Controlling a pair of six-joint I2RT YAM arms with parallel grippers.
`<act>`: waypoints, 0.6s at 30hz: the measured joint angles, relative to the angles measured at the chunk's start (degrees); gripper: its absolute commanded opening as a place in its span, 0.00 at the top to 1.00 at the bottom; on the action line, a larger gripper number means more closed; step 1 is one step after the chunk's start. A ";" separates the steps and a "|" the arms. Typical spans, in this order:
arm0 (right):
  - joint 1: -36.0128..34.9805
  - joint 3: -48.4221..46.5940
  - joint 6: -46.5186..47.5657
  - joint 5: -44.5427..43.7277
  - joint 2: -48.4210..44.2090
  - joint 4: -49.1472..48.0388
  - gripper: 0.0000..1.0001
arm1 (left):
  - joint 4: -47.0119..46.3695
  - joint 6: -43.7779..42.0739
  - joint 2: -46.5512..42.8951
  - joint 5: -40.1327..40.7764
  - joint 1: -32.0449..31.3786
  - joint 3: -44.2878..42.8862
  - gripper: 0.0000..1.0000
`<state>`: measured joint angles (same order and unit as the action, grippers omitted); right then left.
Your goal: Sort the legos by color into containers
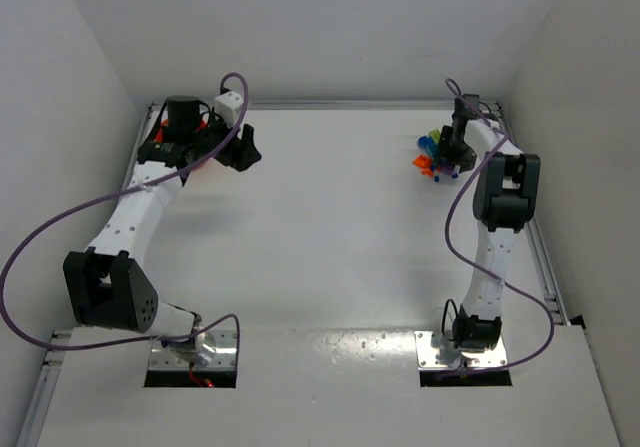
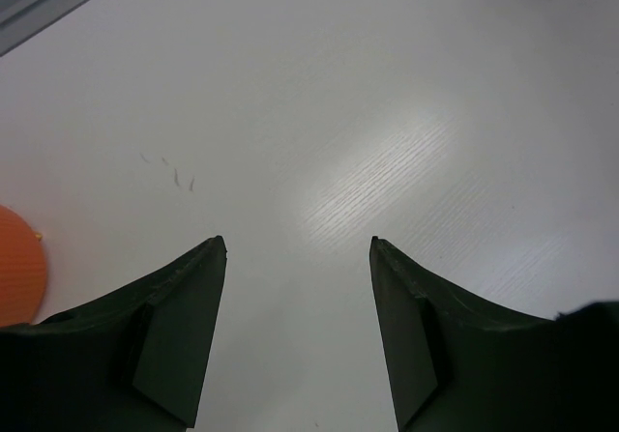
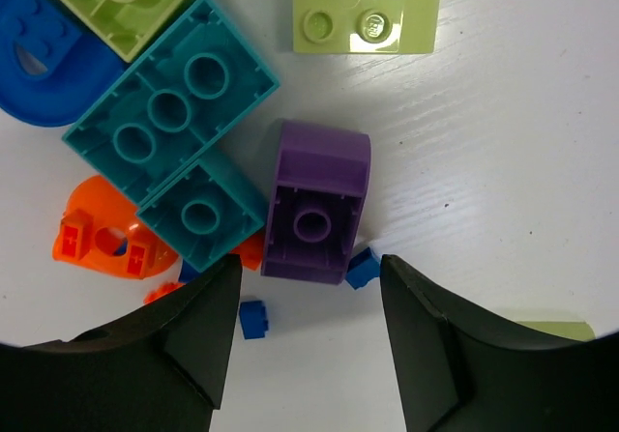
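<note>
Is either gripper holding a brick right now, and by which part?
Nothing is held. The left gripper is open over the white table. The right gripper is open, lined up with the small purple plastic brick, not gripping it.

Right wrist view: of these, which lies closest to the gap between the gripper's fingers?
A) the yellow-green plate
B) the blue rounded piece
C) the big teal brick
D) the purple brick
D: the purple brick lies just ahead of the open right gripper, lined up with its gap, while the teal brick sits further off to the left.
</note>
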<state>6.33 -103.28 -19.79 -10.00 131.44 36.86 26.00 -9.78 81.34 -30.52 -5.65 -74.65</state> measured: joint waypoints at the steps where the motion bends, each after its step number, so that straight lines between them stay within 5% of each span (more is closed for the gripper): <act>1: 0.20 -0.15 0.00 0.00 0.26 0.02 0.41 | -0.02 0.00 0.17 0.00 0.00 0.09 0.33; 7: 0.87 -0.35 -0.15 0.07 1.14 0.09 0.48 | 0.00 0.02 0.33 -0.02 0.00 0.59 0.33; 11: 1.38 -0.44 0.00 0.83 1.20 0.00 0.62 | 0.00 0.02 0.33 -0.07 0.00 0.59 0.33; 14: 1.64 -0.28 0.44 1.95 1.18 -0.33 0.89 | -0.04 0.02 0.33 -0.07 0.00 0.63 0.33; 18: 1.95 3.65 1.38 5.07 -1.20 -2.73 0.96 | -0.02 0.00 0.33 -0.15 0.00 0.85 0.33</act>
<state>8.27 -99.63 -18.41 -4.93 130.23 34.13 25.98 -9.78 81.67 -30.68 -5.65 -73.80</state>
